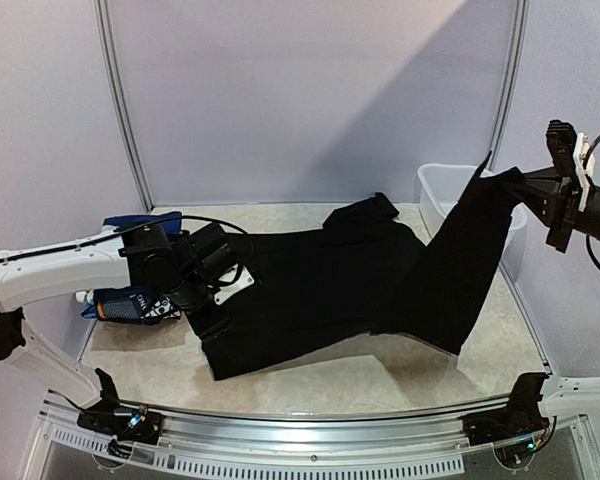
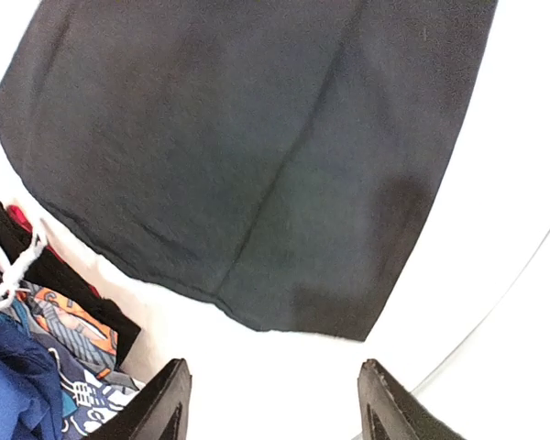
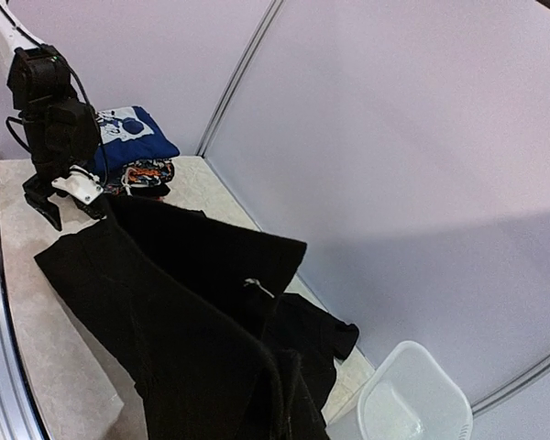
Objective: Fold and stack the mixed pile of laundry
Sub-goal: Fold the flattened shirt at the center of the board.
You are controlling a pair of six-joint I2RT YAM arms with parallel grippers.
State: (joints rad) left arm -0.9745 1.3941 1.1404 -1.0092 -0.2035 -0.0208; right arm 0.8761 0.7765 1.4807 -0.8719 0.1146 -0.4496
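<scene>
A large black garment [image 1: 350, 285] lies spread across the table. Its right end is lifted off the surface, held up by my right gripper [image 1: 528, 186], which is shut on a corner of it. In the right wrist view the cloth [image 3: 183, 321] hangs down and hides the fingers. My left gripper [image 1: 212, 318] hovers open and empty just past the garment's left hem [image 2: 257, 183], its fingers [image 2: 165, 403] over bare table. A stack with a navy blue garment [image 1: 140, 225] and a cartoon-print one with orange bits [image 2: 69, 357] lies at the left. I cannot make out a striped garment.
A white plastic tub [image 1: 450, 195] stands at the back right, beside the lifted cloth; it also shows in the right wrist view [image 3: 412, 403]. Curtain walls enclose the table on three sides. A metal rail [image 1: 300, 430] runs along the near edge.
</scene>
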